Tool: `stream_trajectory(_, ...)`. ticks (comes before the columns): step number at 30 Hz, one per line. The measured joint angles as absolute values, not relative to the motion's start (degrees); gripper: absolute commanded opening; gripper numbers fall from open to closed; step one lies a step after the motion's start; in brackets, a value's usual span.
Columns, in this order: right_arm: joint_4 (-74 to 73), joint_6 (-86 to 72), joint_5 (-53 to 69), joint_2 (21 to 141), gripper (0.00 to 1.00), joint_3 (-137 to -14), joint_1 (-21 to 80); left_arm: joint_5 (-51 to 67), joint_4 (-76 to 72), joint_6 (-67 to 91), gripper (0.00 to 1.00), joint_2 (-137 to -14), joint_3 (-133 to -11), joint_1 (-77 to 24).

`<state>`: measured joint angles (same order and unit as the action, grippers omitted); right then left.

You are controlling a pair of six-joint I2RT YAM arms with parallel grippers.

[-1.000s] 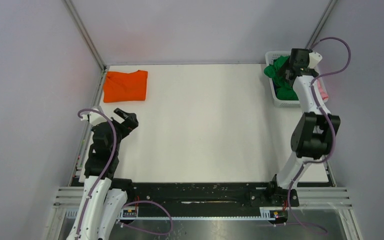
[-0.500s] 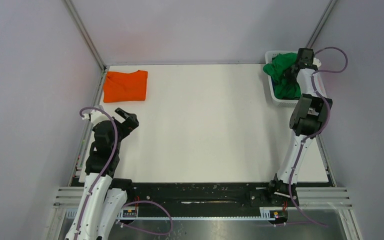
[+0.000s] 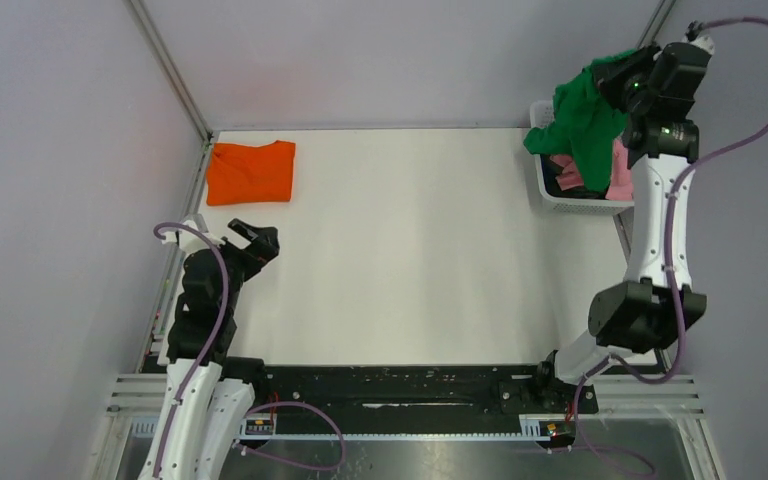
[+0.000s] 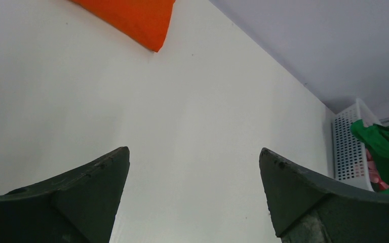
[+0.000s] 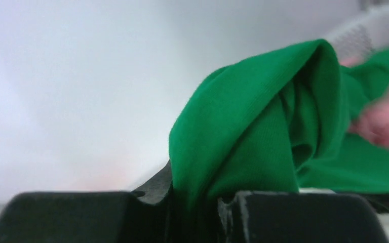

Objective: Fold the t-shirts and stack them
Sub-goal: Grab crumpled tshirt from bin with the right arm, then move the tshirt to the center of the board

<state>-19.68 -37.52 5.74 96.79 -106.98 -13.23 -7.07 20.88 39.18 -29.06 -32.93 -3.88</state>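
- High over the far-right corner, the right jaws are clamped on the green t-shirt (image 3: 586,125), which hangs bunched from them, its lower end reaching the white basket (image 3: 582,206).
- Beside that green cloth, a pink garment (image 3: 619,172) shows at the basket's top.
- At the far-left corner of the counter (image 3: 410,260), the orange t-shirt (image 3: 251,171) lies folded flat.
- Near the counter's left edge, the left jaws stand apart, holding nothing, short of the orange t-shirt.
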Motion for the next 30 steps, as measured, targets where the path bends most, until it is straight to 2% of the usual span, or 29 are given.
stream_trajectory(3,-17.1,-37.7,11.0,89.4,0.04,-107.9,-11.0,-5.9,20.8,40.2,0.99,-27.0,-32.6,-3.9)
stream_trajectory(7,-17.0,-36.6,17.9,85.6,0.07,-111.2,-4.3,-4.1,20.9,41.1,0.99,-24.7,-31.9,-3.9)
stream_trajectory(14,-27.6,-30.0,28.9,88.4,0.06,-123.6,14.7,-2.2,22.1,43.0,0.99,-23.6,-31.6,-3.9)
stream_trajectory(18,-30.6,-29.8,35.9,90.6,0.07,-128.6,19.1,-1.7,25.1,43.8,0.99,-24.1,-31.8,-3.9)
stream_trajectory(21,-31.5,-30.2,39.5,91.0,0.14,-128.6,20.3,-1.5,27.4,44.2,0.99,-24.2,-32.2,-3.9)
stream_trajectory(25,-32.8,-29.6,35.6,86.3,0.28,-118.0,20.4,-1.3,29.1,45.1,0.99,-24.2,-32.6,-3.9)
stream_trajectory(28,-32.2,-29.0,27.4,78.5,0.34,-99.2,19.9,-0.1,29.9,45.9,0.99,-24.6,-32.7,-3.9)
stream_trajectory(30,-32.1,-29.4,22.2,74.0,0.52,-85.5,18.0,1.0,30.2,46.2,0.99,-25.6,-32.7,-3.9)
